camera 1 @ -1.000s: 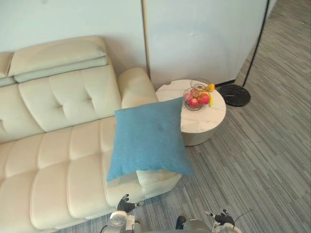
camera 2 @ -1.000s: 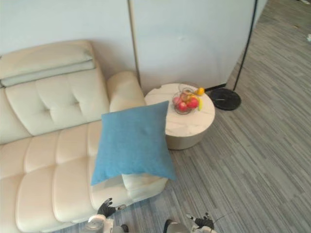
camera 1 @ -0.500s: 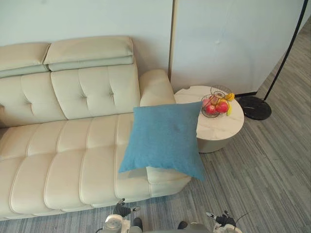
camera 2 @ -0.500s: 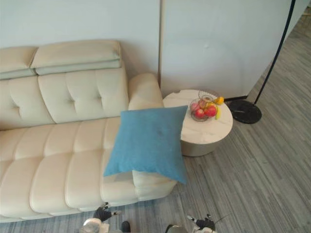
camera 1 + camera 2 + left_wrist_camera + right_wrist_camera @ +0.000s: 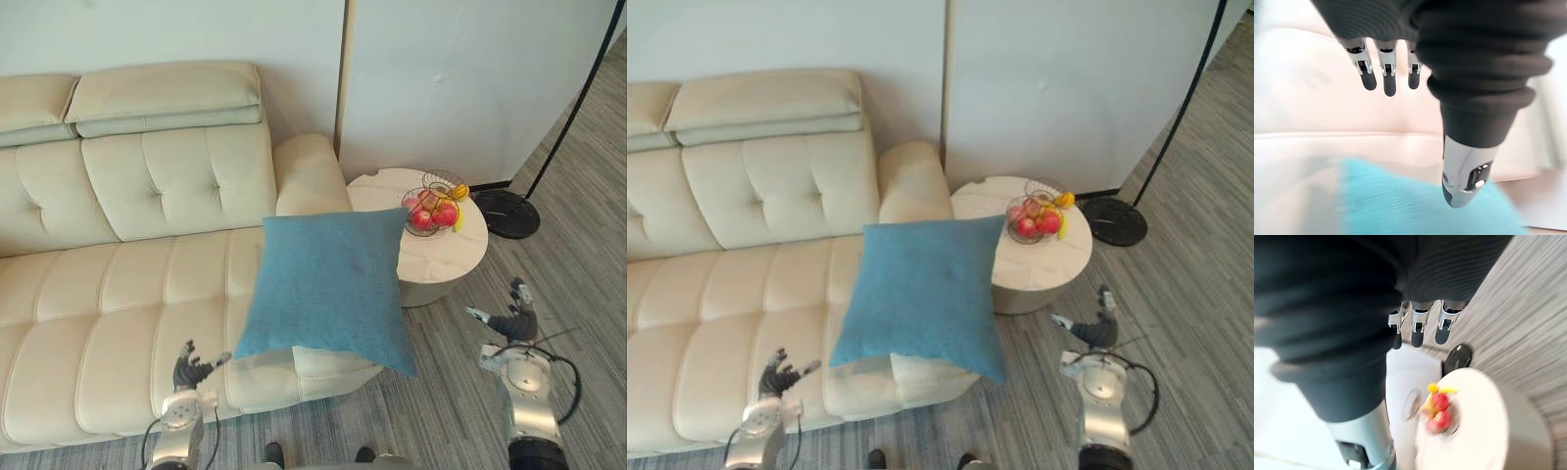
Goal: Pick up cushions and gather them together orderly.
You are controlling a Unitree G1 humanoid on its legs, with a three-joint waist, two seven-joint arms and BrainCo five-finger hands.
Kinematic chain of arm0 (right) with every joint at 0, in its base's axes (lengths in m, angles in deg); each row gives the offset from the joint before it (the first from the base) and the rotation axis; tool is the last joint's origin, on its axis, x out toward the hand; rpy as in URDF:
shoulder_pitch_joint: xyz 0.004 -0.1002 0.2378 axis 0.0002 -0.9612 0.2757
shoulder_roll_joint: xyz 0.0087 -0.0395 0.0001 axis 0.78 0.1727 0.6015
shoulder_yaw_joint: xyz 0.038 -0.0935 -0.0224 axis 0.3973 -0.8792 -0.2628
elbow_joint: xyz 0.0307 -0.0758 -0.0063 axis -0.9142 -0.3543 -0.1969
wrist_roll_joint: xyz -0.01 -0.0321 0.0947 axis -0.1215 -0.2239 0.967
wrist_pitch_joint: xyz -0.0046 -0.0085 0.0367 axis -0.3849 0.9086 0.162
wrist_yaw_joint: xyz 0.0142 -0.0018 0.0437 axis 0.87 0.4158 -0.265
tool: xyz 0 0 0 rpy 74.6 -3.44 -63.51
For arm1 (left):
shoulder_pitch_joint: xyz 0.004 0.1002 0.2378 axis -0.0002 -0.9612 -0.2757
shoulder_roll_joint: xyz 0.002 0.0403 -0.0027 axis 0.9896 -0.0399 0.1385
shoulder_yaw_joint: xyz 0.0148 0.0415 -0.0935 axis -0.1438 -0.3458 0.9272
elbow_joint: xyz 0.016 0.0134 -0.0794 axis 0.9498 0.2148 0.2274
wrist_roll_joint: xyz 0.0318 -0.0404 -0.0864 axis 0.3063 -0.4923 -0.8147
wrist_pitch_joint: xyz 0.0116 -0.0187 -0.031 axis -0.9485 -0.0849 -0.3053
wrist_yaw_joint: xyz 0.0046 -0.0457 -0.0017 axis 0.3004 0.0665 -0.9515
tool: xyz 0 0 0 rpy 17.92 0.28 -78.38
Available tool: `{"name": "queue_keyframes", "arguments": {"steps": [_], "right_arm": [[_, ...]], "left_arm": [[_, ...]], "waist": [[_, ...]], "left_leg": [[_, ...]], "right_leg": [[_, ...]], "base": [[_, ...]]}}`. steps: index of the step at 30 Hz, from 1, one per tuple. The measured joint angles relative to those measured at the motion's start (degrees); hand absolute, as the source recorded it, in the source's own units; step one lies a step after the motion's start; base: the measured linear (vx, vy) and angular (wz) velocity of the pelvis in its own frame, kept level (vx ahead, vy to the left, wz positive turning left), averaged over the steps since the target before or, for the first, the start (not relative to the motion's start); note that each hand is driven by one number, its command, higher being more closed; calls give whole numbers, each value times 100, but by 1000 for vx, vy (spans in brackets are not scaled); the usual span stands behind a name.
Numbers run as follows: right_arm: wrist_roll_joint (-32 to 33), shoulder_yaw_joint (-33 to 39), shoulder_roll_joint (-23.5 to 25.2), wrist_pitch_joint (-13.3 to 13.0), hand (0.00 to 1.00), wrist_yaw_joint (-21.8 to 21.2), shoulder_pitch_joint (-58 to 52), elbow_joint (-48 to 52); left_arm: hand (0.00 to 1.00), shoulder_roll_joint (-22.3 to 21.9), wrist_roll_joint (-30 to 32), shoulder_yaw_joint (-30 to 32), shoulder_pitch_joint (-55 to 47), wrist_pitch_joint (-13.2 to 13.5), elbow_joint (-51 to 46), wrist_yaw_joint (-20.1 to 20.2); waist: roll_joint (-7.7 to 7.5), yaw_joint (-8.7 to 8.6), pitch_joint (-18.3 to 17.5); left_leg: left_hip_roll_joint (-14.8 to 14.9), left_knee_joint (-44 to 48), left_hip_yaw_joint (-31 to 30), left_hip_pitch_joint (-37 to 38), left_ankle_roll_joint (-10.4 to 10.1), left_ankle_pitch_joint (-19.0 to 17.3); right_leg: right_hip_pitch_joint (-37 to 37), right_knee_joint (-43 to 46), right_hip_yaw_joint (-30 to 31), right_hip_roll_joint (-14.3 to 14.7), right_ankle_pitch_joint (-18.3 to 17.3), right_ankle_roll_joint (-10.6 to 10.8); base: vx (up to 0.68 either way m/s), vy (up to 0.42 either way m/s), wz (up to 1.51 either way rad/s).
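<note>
A blue square cushion (image 5: 331, 288) lies tilted on the right end of the cream sofa (image 5: 118, 294), its lower corner hanging past the seat's front edge. My left hand (image 5: 188, 367) is raised in front of the sofa seat, left of the cushion and apart from it, fingers straight and holding nothing. In the left wrist view its fingers (image 5: 1385, 76) point at the sofa, with the cushion (image 5: 1415, 205) beyond. My right hand (image 5: 511, 320) is up over the floor, right of the round table, fingers spread and empty.
A round white side table (image 5: 436, 255) stands beside the sofa's right arm, touching the cushion's corner. On it sits a wire bowl of fruit (image 5: 432, 206). A floor lamp's black base (image 5: 511, 212) and pole stand behind the table. Grey striped floor lies to the right.
Both hands have risen from the bottom edge into view, the left before the sofa, the right beside the table. The camera has shifted a little. The cushion has not moved.
</note>
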Motion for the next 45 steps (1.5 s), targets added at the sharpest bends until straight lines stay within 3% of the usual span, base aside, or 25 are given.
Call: {"name": "queue_keyframes", "arguments": {"steps": [4, 14, 19, 25, 32, 45], "right_arm": [[406, -727, 37, -60, 0, -182, 364, -3], [664, -1060, 492, -84, 0, -254, 474, -122], [667, -1140, 492, -78, 0, -189, 785, -480], [672, -1247, 478, -38, 0, 29, 1666, -782], [674, -1201, 304, -33, 0, 441, 2802, -1298], [784, -1244, 245, -112, 0, 612, 3870, -1692]], "left_arm": [[0, -6, -278, -17, 328, 112, -312, -175], [0, -45, -479, -275, 540, 144, -399, -300], [0, -41, -480, -525, 1249, 143, -123, -323], [0, -24, -484, -671, 2326, 143, 403, -428], [0, 410, -499, -812, 3585, 144, 1162, -527], [0, 334, -597, -1408, 4526, 132, 1492, -450]], "waist": [[-3, 36, 1], [-114, 132, 39], [-196, 221, 352], [-190, 249, 806], [-179, 239, 1331], [-139, 180, 1845]], "left_leg": [[21, 3, -5, -45, 1, 0], [4, -6, -59, -500, 103, 118], [23, -8, -125, -938, 124, 299], [31, -12, -158, -1520, 144, 515], [26, 23, -159, -2016, 155, 636], [51, 205, -78, -2628, 189, 660]], "right_leg": [[34, -188, 22, 66, 147, 2], [-242, -529, 26, 102, 514, 24], [-725, -323, 4, 78, 548, -22], [-1335, -283, 11, 86, 721, -93], [-1837, -240, 28, 78, 834, -139], [-2468, -183, 229, 109, 1008, -187]], "base": [[-10, 1, 0], [-68, 15, 2], [-79, -5, 7], [-59, -3, 0], [0, 0, 0], [-18, -2, -6]]}}
